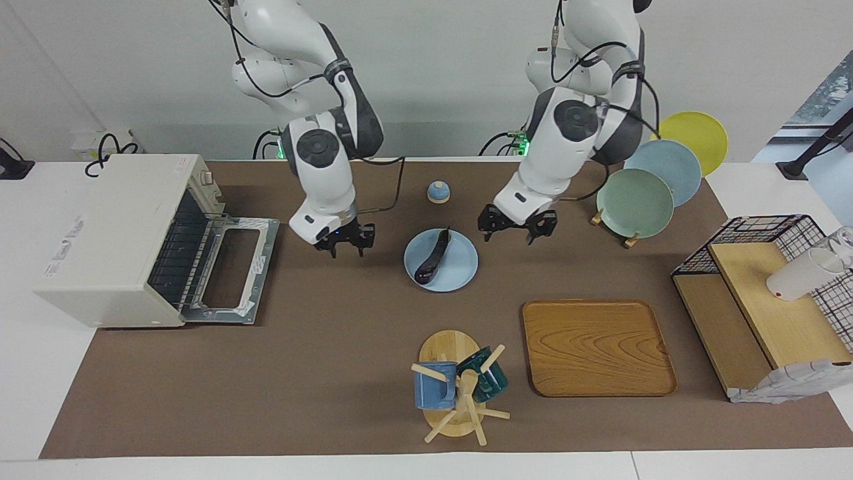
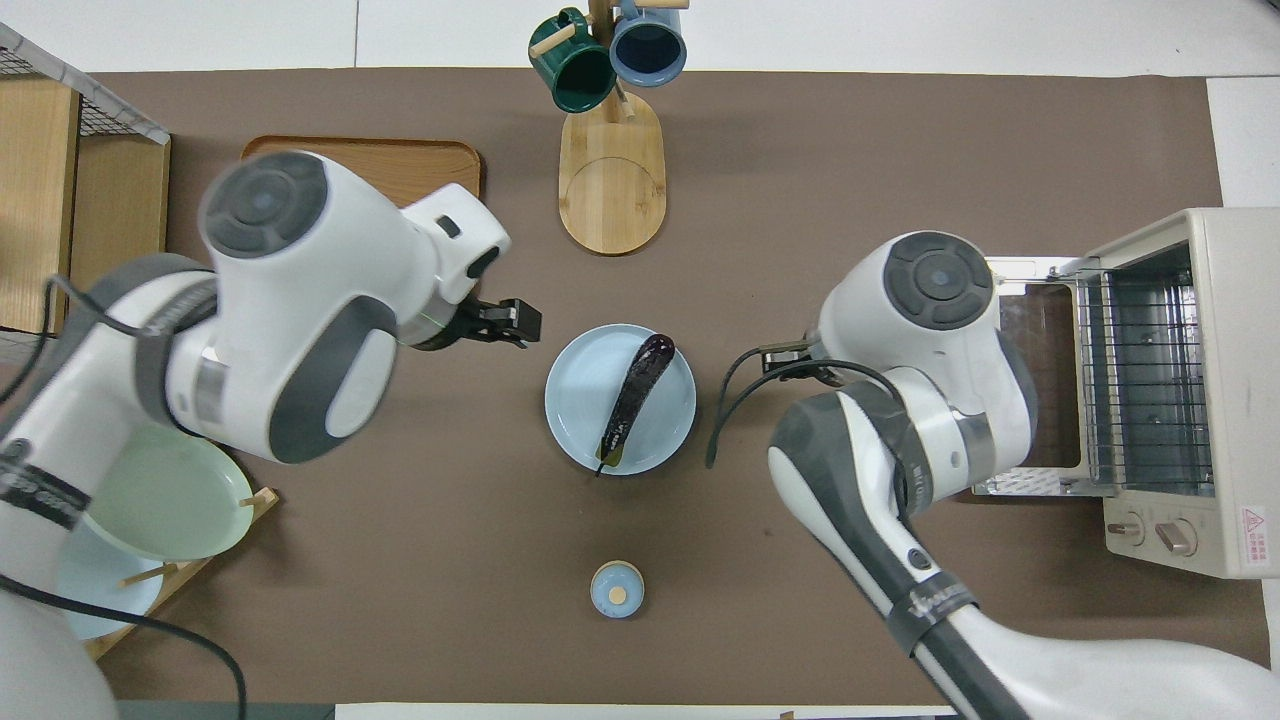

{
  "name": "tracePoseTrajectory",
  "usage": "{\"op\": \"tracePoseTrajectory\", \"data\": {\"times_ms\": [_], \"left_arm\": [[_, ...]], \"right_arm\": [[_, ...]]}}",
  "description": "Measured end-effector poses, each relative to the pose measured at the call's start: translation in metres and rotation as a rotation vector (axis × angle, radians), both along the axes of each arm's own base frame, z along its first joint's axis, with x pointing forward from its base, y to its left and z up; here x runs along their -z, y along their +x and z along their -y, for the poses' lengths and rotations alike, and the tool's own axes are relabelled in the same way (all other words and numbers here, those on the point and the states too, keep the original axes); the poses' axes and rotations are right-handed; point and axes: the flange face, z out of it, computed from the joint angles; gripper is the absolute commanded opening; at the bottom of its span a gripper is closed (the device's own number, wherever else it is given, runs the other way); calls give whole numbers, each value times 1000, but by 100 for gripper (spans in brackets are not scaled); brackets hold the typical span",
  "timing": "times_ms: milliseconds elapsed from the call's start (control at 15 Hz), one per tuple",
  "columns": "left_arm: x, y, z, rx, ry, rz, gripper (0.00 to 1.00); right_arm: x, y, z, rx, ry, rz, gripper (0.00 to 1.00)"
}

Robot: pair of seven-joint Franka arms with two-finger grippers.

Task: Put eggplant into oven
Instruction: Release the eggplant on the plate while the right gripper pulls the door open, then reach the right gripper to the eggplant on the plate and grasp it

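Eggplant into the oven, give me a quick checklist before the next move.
1. Oven door down, rack exposed: ok.
2. Eggplant lying on the blue plate, free of both tools: ok.
3. Left tool open, up beside the plate, holding nothing: ok.
4. Right tool between oven and plate, holding nothing: ok; fingers partly open; moving or still: cannot tell.
5. Mat between plate and oven door bare: ok.

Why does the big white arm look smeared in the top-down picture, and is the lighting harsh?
Overhead view: the left arm is streaked toward the picture's edge, probably motion blur; the glossy eggplant carries a thin bright highlight. Facing view: only soft, faint shadows lie on the brown mat, for instance beside the oven, so the light seems diffuse rather than harsh.
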Motion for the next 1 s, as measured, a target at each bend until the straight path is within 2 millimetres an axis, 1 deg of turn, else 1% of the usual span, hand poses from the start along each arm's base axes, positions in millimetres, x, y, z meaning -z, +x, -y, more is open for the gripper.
{"op": "tracePoseTrajectory", "data": {"times_ms": [67,133,200,267,333,467,533,600,667,800,933,1000], "left_arm": [[-13,10,-25,-9,0,-4,100],[-24,17,-48,-16,-2,-3,100],[-31,22,-69,-19,-4,1,100],[-36,25,-90,-17,-5,2,100],[-40,28,-112,-11,-6,-1,100],[-50,30,-156,-24,-8,2,100],[-55,29,-172,-39,-9,4,100],[-59,29,-184,-54,-9,6,100],[-62,27,-191,-64,-8,3,100],[-71,25,-199,-83,6,5,100],[-90,23,-202,-96,27,7,100],[-98,20,-202,-97,30,-2,100]], "right_arm": [[-10,-2,-20,-6,5,15,100],[-16,-3,-36,-18,15,37,100],[-16,-5,-52,-29,22,55,100],[-11,-7,-72,-19,23,63,100],[-4,-10,-98,2,22,67,100],[4,-16,-158,25,24,86,100],[6,-16,-180,25,28,97,100],[11,-14,-196,23,30,104,100],[19,-11,-206,25,30,108,100],[37,-8,-223,28,33,121,100],[55,-20,-249,9,17,144,100],[59,-26,-259,7,15,153,100]]}}
